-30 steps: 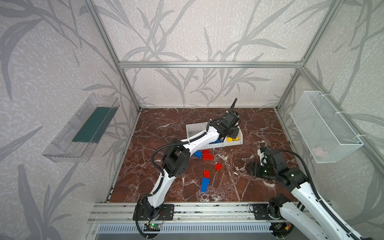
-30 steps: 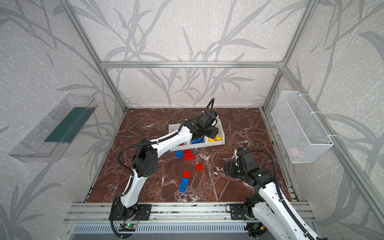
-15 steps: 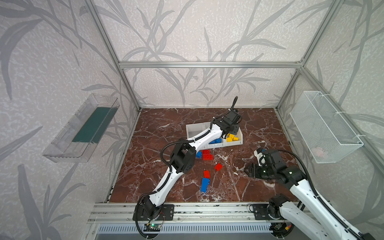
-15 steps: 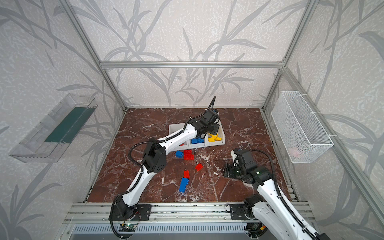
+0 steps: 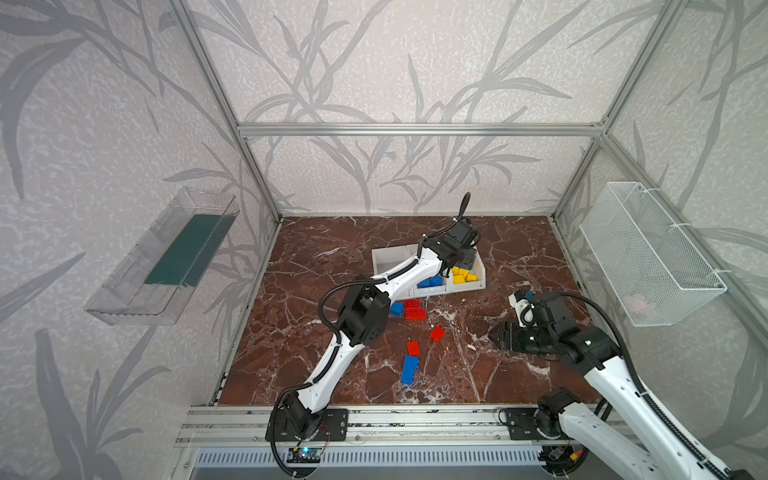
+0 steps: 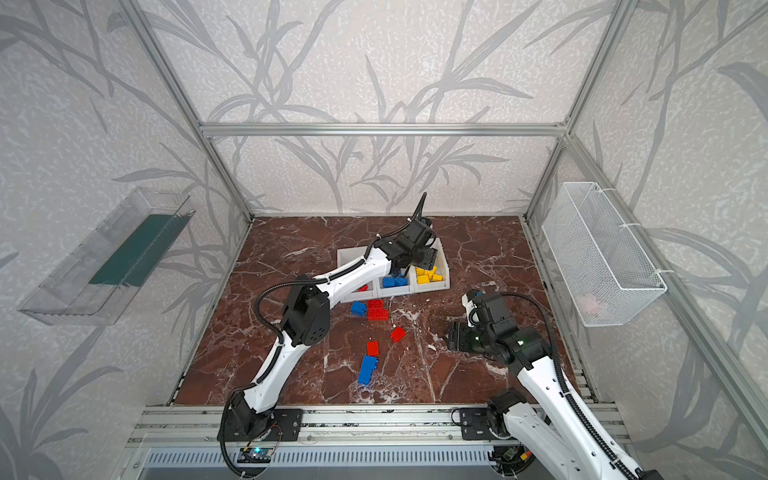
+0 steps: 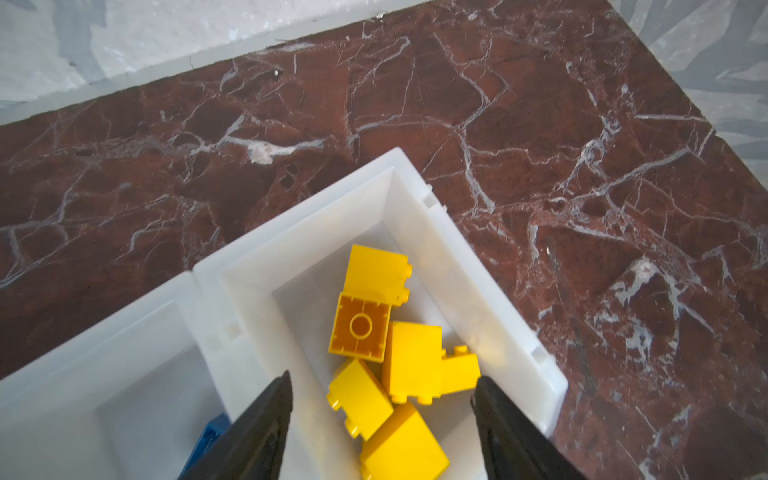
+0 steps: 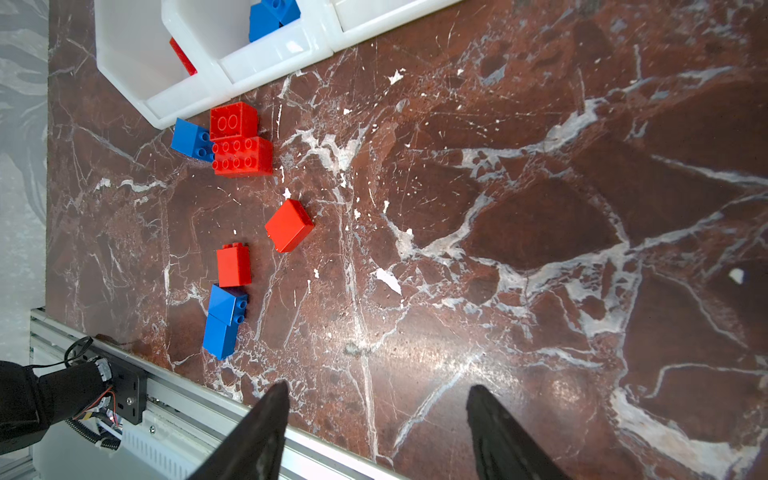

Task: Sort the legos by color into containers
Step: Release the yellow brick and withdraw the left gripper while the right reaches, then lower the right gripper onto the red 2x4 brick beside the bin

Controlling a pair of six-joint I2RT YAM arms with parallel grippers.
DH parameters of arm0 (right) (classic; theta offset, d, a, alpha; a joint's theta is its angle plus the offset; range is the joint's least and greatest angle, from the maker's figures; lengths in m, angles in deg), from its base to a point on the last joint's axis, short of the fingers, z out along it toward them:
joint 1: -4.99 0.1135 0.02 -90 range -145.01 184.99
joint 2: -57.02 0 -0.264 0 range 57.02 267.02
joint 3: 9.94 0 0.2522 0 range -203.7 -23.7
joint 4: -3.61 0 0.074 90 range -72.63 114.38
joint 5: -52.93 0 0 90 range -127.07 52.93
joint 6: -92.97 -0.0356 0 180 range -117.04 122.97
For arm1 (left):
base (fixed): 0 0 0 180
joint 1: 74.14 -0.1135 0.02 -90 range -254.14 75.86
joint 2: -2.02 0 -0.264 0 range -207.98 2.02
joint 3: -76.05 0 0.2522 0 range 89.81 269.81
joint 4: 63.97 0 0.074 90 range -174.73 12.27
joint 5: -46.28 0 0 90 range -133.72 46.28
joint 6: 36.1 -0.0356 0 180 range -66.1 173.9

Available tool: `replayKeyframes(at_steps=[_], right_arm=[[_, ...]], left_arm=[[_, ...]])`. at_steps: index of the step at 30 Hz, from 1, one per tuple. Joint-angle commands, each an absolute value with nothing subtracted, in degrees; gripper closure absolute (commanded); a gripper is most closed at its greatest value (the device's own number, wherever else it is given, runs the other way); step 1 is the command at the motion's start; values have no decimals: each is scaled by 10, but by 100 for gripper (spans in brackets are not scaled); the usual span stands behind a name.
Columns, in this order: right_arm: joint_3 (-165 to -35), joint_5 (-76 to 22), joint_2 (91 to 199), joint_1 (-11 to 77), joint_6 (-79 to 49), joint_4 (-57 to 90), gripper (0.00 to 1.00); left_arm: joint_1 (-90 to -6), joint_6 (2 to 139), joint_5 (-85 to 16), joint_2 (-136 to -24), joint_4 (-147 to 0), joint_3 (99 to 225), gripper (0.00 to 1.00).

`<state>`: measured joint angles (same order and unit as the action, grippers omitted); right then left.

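Yellow bricks (image 7: 411, 361) lie in white bin (image 7: 469, 257), colour-sorted; left claw (image 7: 382, 382) hangs over it spread, empty; right claw (image 8: 376, 390) spread, empty above worktop (image 8: 540, 228).

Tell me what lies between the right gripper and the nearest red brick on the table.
Nothing: only bare marble tabletop separates the right gripper from the nearest red brick, seen in the right wrist view.
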<state>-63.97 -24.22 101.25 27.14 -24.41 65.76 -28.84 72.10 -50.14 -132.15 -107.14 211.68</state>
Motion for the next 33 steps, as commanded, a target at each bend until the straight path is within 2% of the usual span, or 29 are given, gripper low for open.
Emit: replayKeyframes(at_steps=[1,8,13,22,26,33], right_arm=[[-660,-272,1029,290,-240,665,31],[-685,-359,1112,378,-263,601,31],[-709,-411,1196,438,-293,548,31],[-818,-475,1379,526,-351,505,21],[-871,-483,1457,546,-357,501,15],[-938,-497,1562,564,-373,490,11]], left_arm=[[-292,720,-515,-1213,-1045,2029,28],[-342,747,-493,-975,-957,1694,28],[-386,745,-488,-839,-963,1540,28],[-423,781,-513,-676,-967,1369,27],[-425,798,-515,-637,-968,1330,27],[-427,801,-518,-580,-986,1285,27]])
